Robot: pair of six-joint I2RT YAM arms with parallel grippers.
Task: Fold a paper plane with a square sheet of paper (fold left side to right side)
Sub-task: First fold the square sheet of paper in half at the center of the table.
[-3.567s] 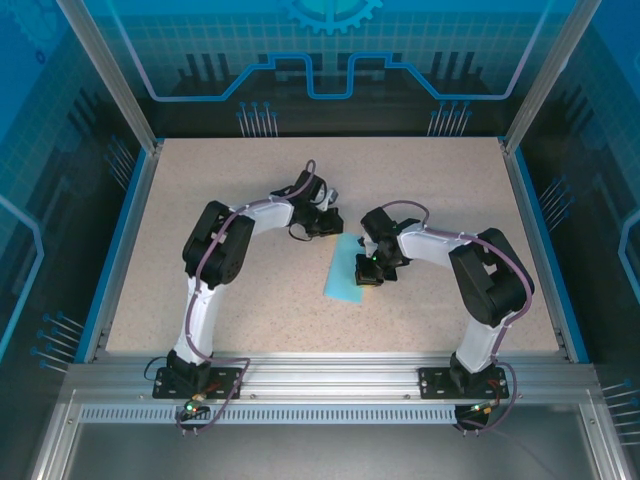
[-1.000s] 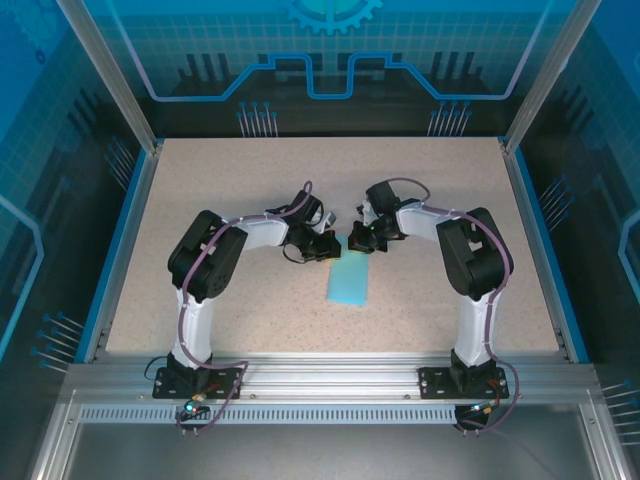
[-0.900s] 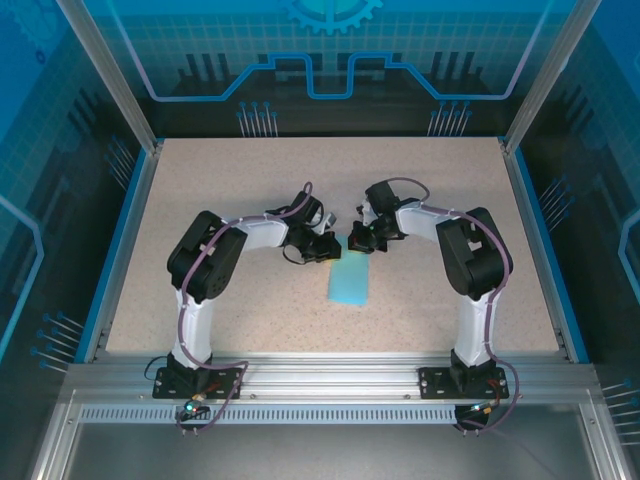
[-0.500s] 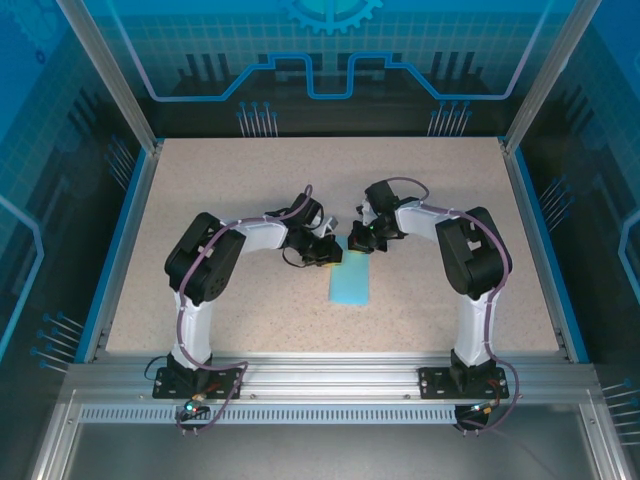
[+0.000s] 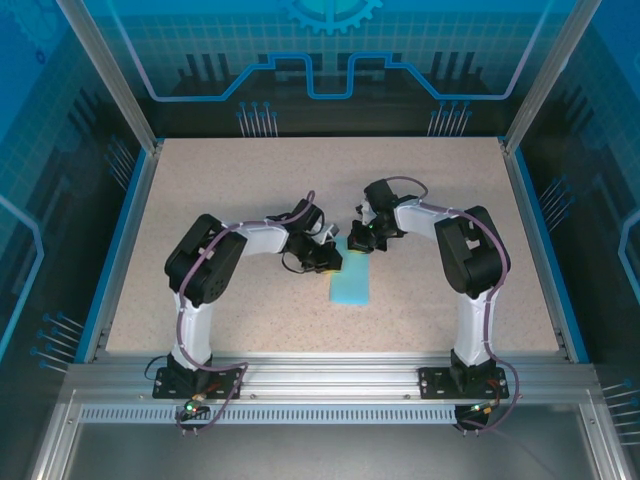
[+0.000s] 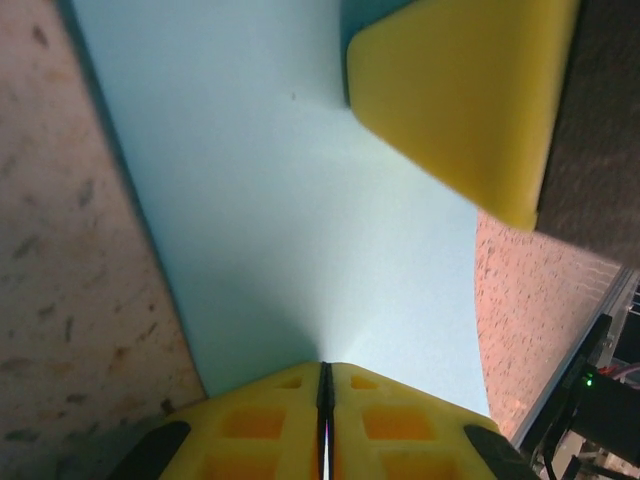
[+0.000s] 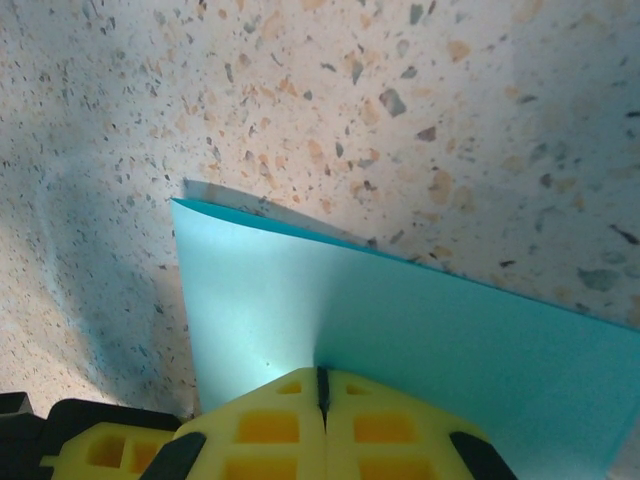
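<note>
Left claw [image 5: 333,262], fingers slightly apart, now sits on the far end of the folded light-blue paper sheet [image 5: 350,287] beside the closed right claw [image 5: 357,243], probably readying the next crease.

The left arm [image 5: 197,300], lower left in the overhead view, and the right arm [image 5: 470,325], lower right, are built alike: white tubular links between bulky black joint housings. A thin purple cable [image 5: 183,335] loops along each. Their base plates [image 5: 195,377] are black. Up close, the left gripper [image 6: 325,372] and right gripper [image 7: 322,376] are yellow moulded blocks with square recesses, black-backed.
</note>
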